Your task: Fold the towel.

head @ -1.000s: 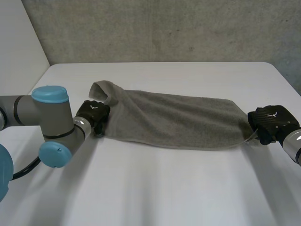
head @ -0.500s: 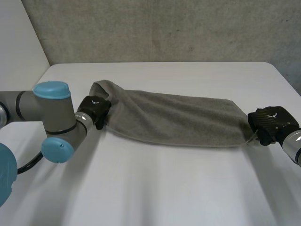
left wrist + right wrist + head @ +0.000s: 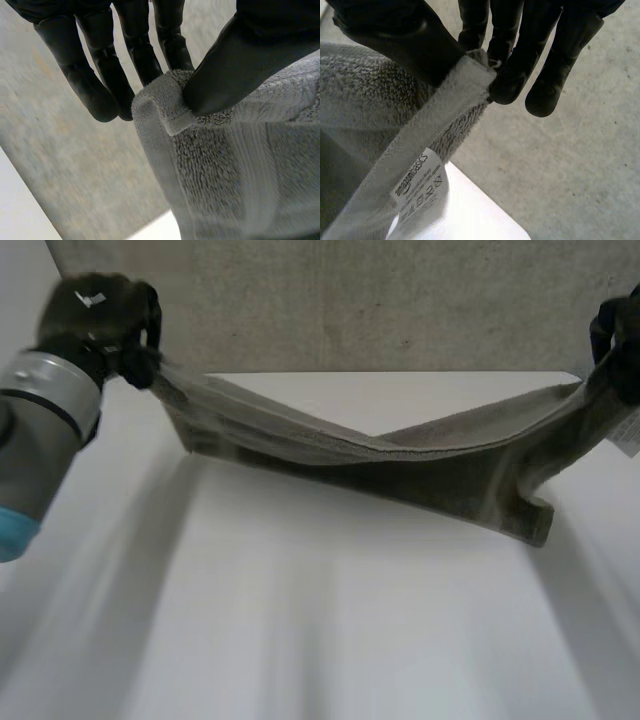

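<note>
Towel [image 3: 420, 475] hangs slack over the table [image 3: 300, 620], held at both ends. Left hand [image 3: 95, 315] — thumb and fingers pinch one end corner; right hand [image 3: 620, 335] pinches the other end, label [image 3: 417, 182] near its thumb. Pinches tight, hands level — so edges meet.

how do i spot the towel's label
Over the white table a grey towel hangs from the left hand to the right hand. Near the right hand's pinch, on the hem, is the label, the only white printed patch on grey cloth.
</note>
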